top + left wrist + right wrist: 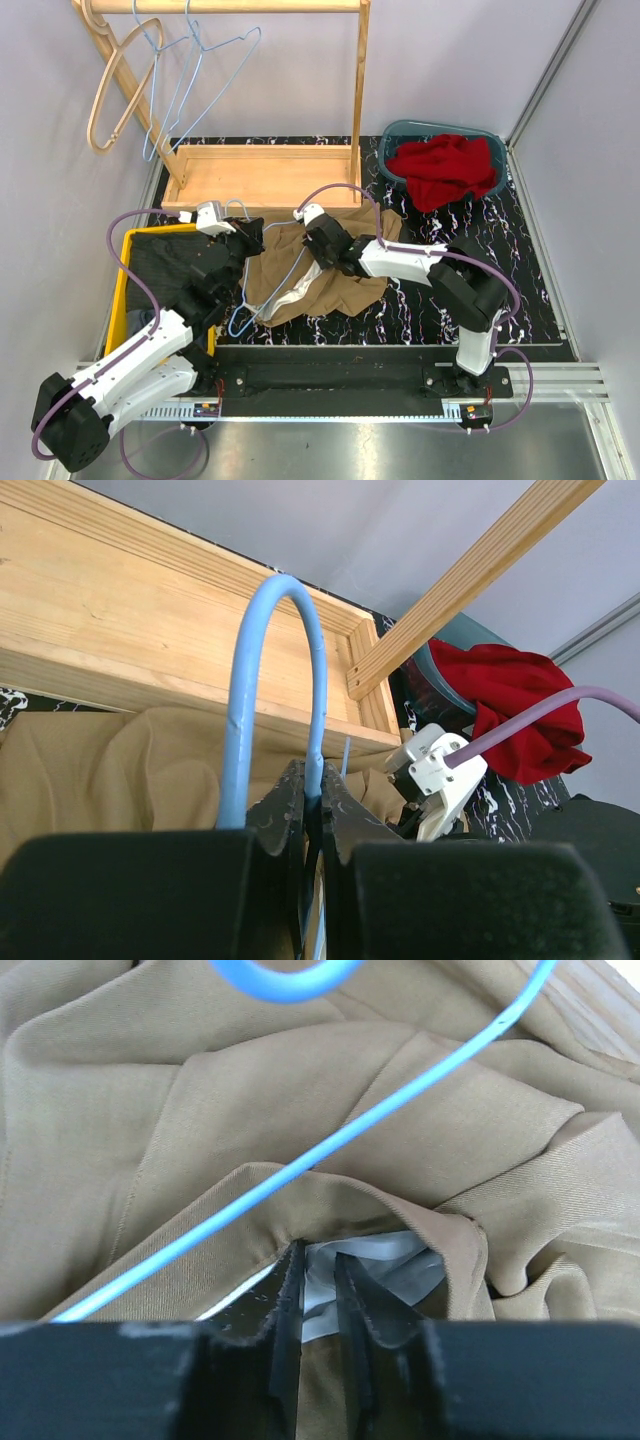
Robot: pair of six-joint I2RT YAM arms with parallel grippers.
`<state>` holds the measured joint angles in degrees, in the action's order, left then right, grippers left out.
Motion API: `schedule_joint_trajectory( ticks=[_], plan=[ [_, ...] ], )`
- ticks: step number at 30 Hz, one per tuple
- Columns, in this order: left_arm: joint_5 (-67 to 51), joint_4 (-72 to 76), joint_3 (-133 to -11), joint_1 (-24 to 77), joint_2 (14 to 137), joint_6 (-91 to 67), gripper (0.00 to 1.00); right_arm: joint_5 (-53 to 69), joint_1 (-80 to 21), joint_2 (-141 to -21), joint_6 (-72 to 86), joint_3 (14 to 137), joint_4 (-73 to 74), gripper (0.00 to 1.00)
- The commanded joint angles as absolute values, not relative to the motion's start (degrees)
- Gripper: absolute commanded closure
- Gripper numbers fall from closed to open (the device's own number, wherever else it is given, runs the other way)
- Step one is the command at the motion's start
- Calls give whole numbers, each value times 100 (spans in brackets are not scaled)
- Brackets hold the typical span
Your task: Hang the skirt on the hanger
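Tan cloth skirt [330, 285] lies crumpled mid-table, its far side touching the pale wooden rack base [265, 175] by the far edge. Left claw [312, 772] is clamped tight on the light-blue wire hanger [240, 680] just under its hook. Right claw [318, 1256], nearly closed, is closing on the skirt's opened edge, with pale lining between its jaws.

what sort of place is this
Probably a robotics lab cell staged as a laundry corner: robot arms bolted to a metal rail, a wooden garment rack, a teal basin of red cloth.
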<state>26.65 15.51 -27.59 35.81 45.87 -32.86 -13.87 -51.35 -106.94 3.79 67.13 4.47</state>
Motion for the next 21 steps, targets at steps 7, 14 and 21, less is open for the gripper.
schedule_joint_trajectory(
  ticks=[7, 14, 21],
  plan=[
    [2786, 1696, -2971, 3604, 4456, -3226, 100, -1529, -4975, -10161, 562, 6566, 149, 100],
    [2716, 1626, -2918, 3604, 4298, -3155, 100, -1346, -4816, -9388, 685, 6513, 483, 100],
    [2523, 1635, -2936, 3604, 4202, -3015, 100, -1204, -4694, -9035, 668, 6609, 835, 100]
  ],
)
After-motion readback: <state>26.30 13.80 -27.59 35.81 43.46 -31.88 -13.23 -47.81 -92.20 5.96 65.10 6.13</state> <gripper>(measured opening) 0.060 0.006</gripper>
